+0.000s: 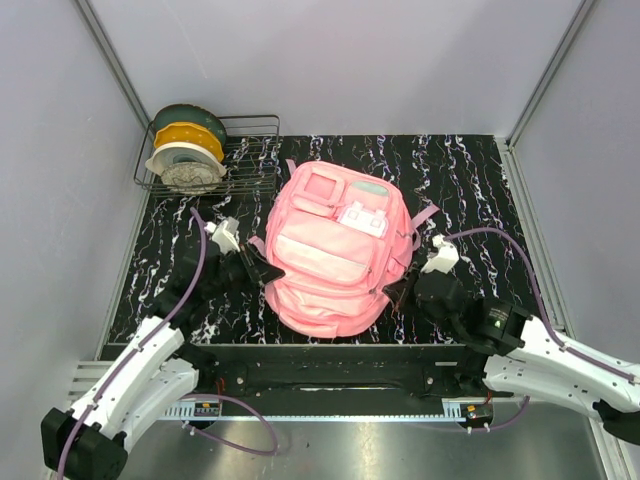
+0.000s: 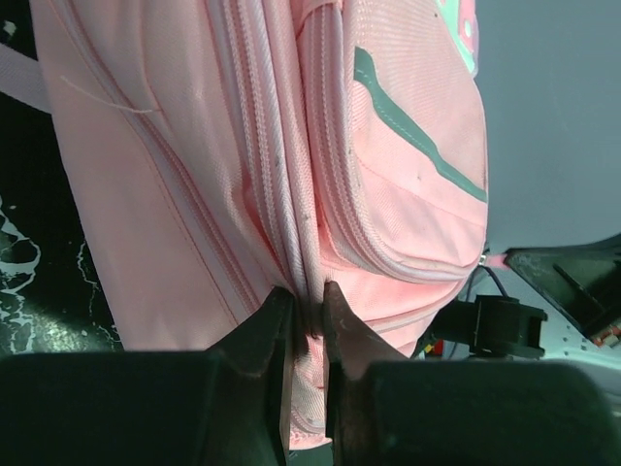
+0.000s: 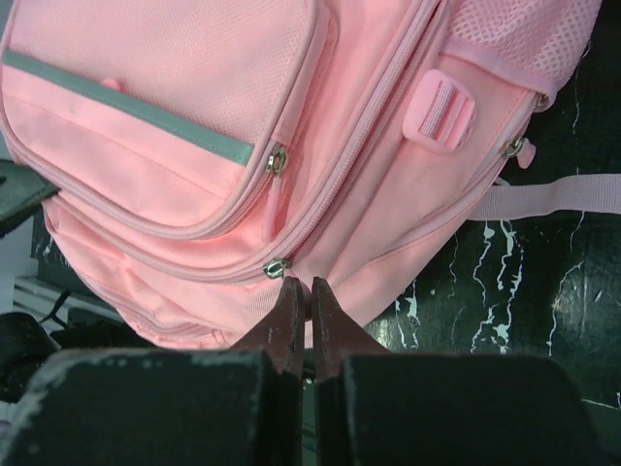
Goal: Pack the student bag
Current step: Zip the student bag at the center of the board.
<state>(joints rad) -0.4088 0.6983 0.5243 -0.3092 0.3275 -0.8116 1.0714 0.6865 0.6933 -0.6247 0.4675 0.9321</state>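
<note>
The student bag (image 1: pixel 332 250), a large pink backpack, lies front-up in the middle of the black marbled table (image 1: pixel 470 180). My left gripper (image 1: pixel 268 270) is at its lower left side. In the left wrist view this gripper (image 2: pixel 309 296) is shut on a fold of the student bag (image 2: pixel 243 146) along a zip seam. My right gripper (image 1: pixel 396 291) is at the bag's lower right side. In the right wrist view it (image 3: pixel 302 283) is shut on a pink bit of the student bag (image 3: pixel 194 87), right beside a metal zip slider (image 3: pixel 277 267).
A wire rack (image 1: pixel 250 150) at the back left holds plates and bowls (image 1: pixel 188 145). Grey walls close in the table on three sides. A pink strap (image 3: pixel 543 197) trails over the table to the bag's right. The right arm's gripper (image 2: pixel 505 325) shows beside the bag.
</note>
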